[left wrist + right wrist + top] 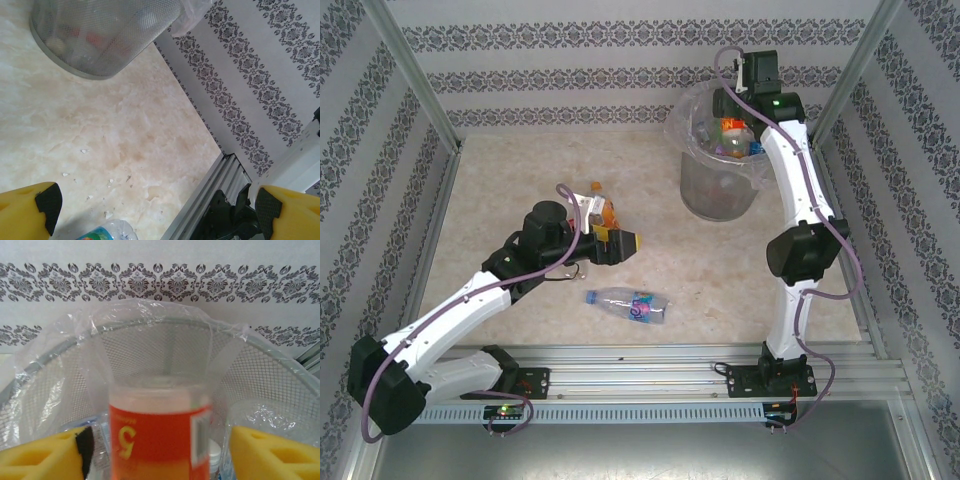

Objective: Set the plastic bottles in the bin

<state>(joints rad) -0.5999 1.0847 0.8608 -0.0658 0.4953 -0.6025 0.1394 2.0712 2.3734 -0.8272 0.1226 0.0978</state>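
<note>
My right gripper [160,452] hangs over the mouth of the grey mesh bin [720,190], which is lined with a clear bag. Its jaws are open, and a red-labelled plastic bottle [160,440] stands blurred between the yellow fingers with a gap on each side. Other bottles [735,135] lie inside the bin [165,355]. My left gripper [620,242] is wide open above the table, right beside an orange-labelled bottle [606,211]. A clear bottle with a blue and green label [632,306] lies on the table nearer the front; its end [107,232] shows between my left fingers [30,210].
The bin's mesh wall [100,35] stands at the far side of the marble table. Patterned walls close in the back and sides. An aluminium rail [650,365] with both arm bases runs along the near edge. Small white crumbs [85,150] dot the tabletop.
</note>
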